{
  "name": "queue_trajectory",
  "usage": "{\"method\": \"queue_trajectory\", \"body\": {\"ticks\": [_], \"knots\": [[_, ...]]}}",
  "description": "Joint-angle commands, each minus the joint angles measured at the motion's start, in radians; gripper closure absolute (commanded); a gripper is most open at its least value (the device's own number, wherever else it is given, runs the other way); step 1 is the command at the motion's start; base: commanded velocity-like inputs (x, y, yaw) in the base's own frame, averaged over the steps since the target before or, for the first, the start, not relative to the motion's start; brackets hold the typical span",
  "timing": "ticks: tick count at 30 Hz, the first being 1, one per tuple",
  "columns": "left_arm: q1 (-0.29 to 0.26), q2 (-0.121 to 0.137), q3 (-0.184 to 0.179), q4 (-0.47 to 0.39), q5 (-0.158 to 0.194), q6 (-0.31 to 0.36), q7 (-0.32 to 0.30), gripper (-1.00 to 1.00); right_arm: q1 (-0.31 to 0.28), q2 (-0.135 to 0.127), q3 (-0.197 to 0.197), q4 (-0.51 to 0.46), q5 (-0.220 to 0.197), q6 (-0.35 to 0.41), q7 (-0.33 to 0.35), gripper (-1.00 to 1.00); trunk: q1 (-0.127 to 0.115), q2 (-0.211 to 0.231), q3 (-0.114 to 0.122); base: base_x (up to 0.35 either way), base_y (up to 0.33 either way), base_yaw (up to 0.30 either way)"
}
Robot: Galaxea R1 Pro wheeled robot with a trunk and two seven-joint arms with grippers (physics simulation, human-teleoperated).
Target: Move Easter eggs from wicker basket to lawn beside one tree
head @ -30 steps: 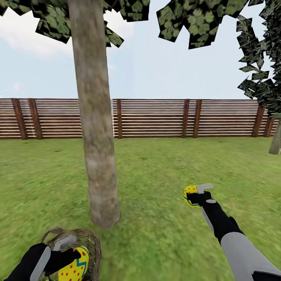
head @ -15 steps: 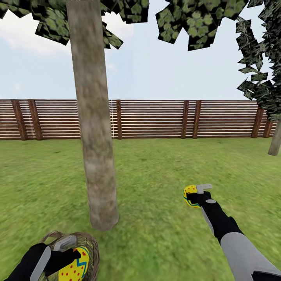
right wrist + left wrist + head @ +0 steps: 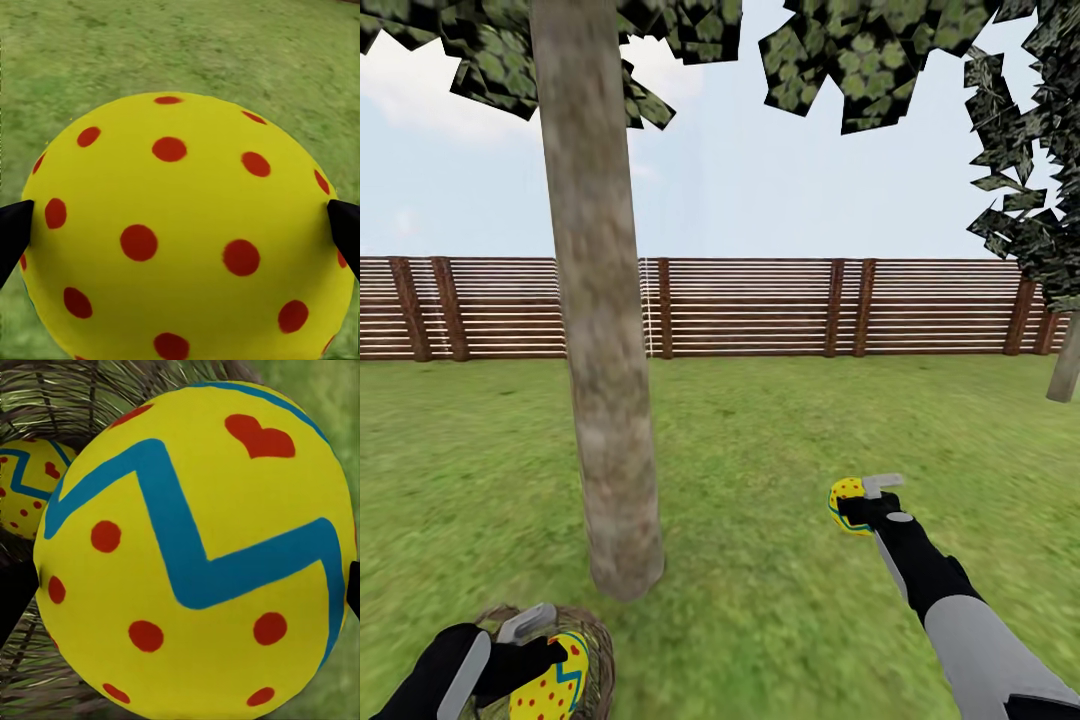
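Note:
My left gripper (image 3: pixel 550 665) is shut on a yellow Easter egg (image 3: pixel 552 680) with red dots and a blue zigzag, held above the wicker basket (image 3: pixel 598 650) at the bottom left of the head view. In the left wrist view that egg (image 3: pixel 195 555) is close up, and another Easter egg (image 3: pixel 22 487) lies inside the basket (image 3: pixel 82 397) behind it. My right gripper (image 3: pixel 857 503) is shut on a second egg (image 3: pixel 846 497), held over the lawn (image 3: pixel 760 430) to the right of the tree (image 3: pixel 605 340). The right wrist view has this egg (image 3: pixel 187 232) above grass.
A thick pale trunk rises just beyond the basket. A wooden slat fence (image 3: pixel 760 305) runs across the back of the lawn. Another tree trunk (image 3: pixel 1066 365) stands at the far right. Open grass lies between the trunk and my right arm.
The whole view has shifted slightly: the basket and trunk base sit lower and nearer in the picture. Both grippers keep their eggs in the same pose.

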Motion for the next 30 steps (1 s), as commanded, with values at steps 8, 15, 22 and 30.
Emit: {"method": "queue_trajectory", "body": {"ticks": [8, 15, 22, 30], "knots": [[-0.001, -0.002, 0.002, -0.001, -0.007, 0.003, -0.007, 1.0, 0.0, 0.001, 0.4, 0.1, 0.034, 0.286, 0.005, 1.0, -0.031, 0.056, 0.024, 0.0, 0.0, 0.0], [-0.001, -0.003, 0.003, -0.011, -0.008, 0.003, -0.01, 1.0, 0.0, -0.048, 0.4, 0.163, -0.092, 0.497, 0.005, 1.0, -0.058, 0.105, 0.046, 0.0, 0.0, 0.0], [-0.001, 0.002, 0.004, -0.015, -0.007, 0.006, -0.01, 1.0, 0.0, -0.056, 0.358, 0.173, -0.095, 0.607, -0.001, 1.0, -0.085, 0.154, 0.068, 0.0, 0.0, 0.0], [-0.001, 0.001, 0.004, -0.016, -0.007, 0.006, -0.01, 1.0, 0.0, -0.052, 0.327, 0.172, -0.136, 0.602, -0.012, 1.0, -0.115, 0.21, 0.093, 0.0, 0.0, 0.0]]}}
